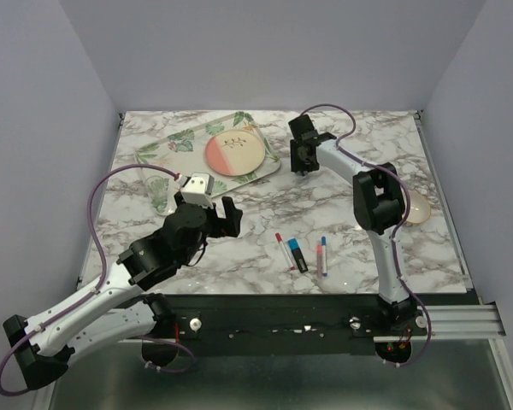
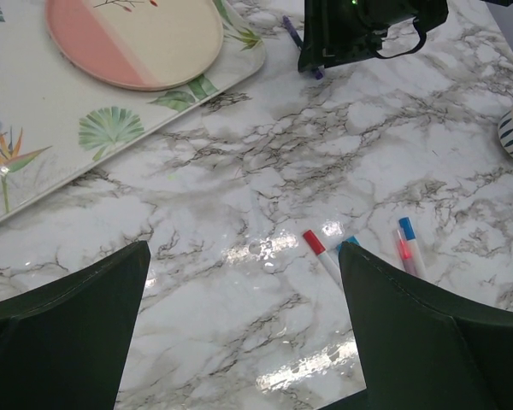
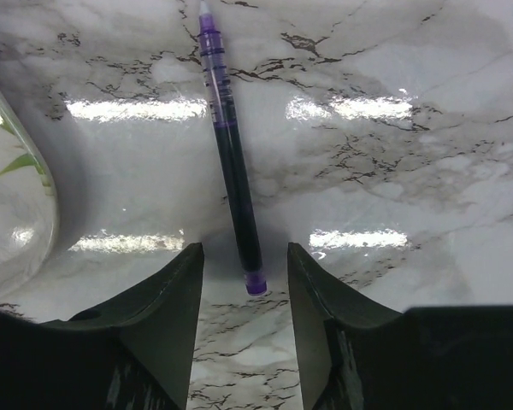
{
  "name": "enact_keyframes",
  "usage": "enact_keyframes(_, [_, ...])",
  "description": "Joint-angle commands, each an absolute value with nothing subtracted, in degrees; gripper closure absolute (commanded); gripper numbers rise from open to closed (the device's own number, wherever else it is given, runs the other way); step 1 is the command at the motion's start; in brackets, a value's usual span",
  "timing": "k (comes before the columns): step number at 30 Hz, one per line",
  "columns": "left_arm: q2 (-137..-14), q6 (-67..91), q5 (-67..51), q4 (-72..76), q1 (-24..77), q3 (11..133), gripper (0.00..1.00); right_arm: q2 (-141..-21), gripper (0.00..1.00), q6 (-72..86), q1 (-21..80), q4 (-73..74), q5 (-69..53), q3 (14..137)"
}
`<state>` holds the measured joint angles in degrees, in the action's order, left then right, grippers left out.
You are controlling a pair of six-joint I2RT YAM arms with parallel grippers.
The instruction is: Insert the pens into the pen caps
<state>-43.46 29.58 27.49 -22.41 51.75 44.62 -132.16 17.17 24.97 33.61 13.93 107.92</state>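
A thin dark navy pen (image 3: 231, 149) with purple ends lies on the marble table. Its near end sits between the fingers of my right gripper (image 3: 244, 249), which is open and low over it, beside the tray corner (image 1: 301, 161). Four more pens lie near the front middle: a white pen with a red end (image 1: 285, 249), a chunky dark marker with a light blue end (image 1: 297, 254), a pink pen, and a white pen with a blue end (image 1: 322, 254). My left gripper (image 1: 229, 216) is open and empty, hovering left of them (image 2: 244, 249). No loose caps show.
A leaf-patterned tray (image 1: 158, 154) at the back left holds a pink-and-cream plate (image 1: 235, 154). A small bowl (image 1: 419, 205) sits at the right, behind the right arm. The tray's edge (image 3: 17, 171) is just left of the right gripper.
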Motion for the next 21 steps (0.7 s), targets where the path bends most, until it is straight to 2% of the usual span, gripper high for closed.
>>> enact_keyframes(1, [-42.5, 28.7, 29.9, -22.1, 51.5, 46.1, 0.01, -134.6, 0.52, 17.8, 24.5, 35.9, 11.3, 110.0])
enact_keyframes(6, [-42.5, 28.8, 30.2, -22.0, 51.6, 46.4, 0.01, -135.5, 0.64, 17.1, 24.5, 38.3, 11.8, 111.4])
enact_keyframes(7, [-42.5, 28.7, 30.3, -22.0, 51.5, 46.5, 0.01, -135.6, 0.71, 17.2, 24.5, 38.7, 11.9, 111.6])
enact_keyframes(9, [-42.4, 28.7, 31.3, -22.2, 51.5, 46.7, 0.01, -135.6, 0.79, 17.1, 24.5, 39.4, 12.0, 111.7])
enact_keyframes(10, [-42.2, 28.8, 31.7, -22.4, 51.6, 46.7, 0.01, -135.6, 0.87, 17.1, 24.5, 39.5, 12.0, 111.4])
enact_keyframes(13, [-41.7, 28.7, 32.9, -22.7, 51.6, 46.6, 0.01, -135.0, 0.99, 16.5, 24.5, 39.6, 11.7, 110.8])
enact_keyframes(16, [-41.4, 29.4, 32.8, -22.9, 51.5, 46.1, 0.01, -133.0, 0.99, 16.1, 24.5, 39.2, 10.7, 108.4])
enact_keyframes(21, [-41.8, 31.8, 30.4, -21.9, 51.4, 44.3, 0.01, -124.2, 0.99, 15.1, 24.5, 31.2, 4.8, 94.3])
